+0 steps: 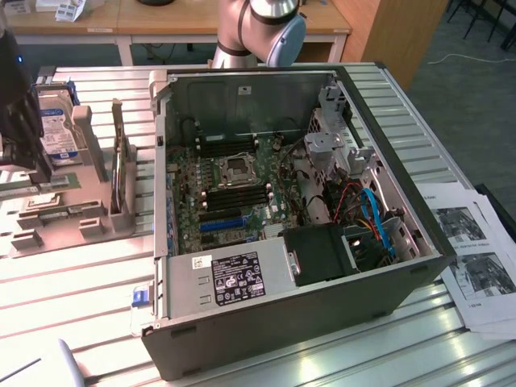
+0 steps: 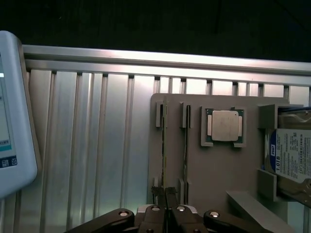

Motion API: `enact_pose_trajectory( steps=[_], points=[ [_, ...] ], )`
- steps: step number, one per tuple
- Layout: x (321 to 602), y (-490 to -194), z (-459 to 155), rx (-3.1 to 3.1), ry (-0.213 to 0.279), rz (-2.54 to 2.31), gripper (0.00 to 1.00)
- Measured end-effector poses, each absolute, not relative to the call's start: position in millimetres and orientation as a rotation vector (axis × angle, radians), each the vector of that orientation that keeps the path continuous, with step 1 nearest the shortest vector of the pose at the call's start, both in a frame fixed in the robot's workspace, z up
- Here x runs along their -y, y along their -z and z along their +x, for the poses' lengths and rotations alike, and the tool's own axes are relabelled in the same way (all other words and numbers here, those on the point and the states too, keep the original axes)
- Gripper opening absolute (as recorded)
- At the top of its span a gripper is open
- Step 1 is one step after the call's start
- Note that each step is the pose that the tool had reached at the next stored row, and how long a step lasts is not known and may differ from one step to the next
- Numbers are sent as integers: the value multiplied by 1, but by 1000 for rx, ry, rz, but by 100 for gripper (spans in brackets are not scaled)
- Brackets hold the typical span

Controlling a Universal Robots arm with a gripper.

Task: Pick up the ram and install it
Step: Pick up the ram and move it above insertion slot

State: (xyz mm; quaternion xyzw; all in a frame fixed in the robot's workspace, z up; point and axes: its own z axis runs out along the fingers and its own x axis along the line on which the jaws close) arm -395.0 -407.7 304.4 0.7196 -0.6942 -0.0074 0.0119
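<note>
The ram (image 2: 164,145) is a thin green stick seen edge-on, held clear above the grey holder (image 2: 204,170). My gripper (image 2: 165,196) sits near the middle of the ram, and its two fingers are shut on the ram's edge. A second thin stick (image 2: 185,145) stands in a slot of the holder. In the exterior view my gripper (image 1: 36,161) hangs over the grey holder (image 1: 56,218) at the far left, beside the open computer case (image 1: 282,306). The motherboard (image 1: 234,201) lies inside the case with dark memory slots (image 1: 242,193).
A processor chip (image 2: 225,125) and a hard drive (image 2: 291,155) rest in the same holder. A white device (image 2: 12,111) lies on the ribbed metal table (image 2: 87,145). Printed sheets (image 1: 476,258) lie to the exterior view's right of the case.
</note>
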Motion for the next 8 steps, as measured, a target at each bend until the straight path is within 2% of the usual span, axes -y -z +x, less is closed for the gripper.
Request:
enact_pose_trajectory(
  steps=[8],
  points=[
    [408,-325,-395,2164,22,2243,11]
  ],
)
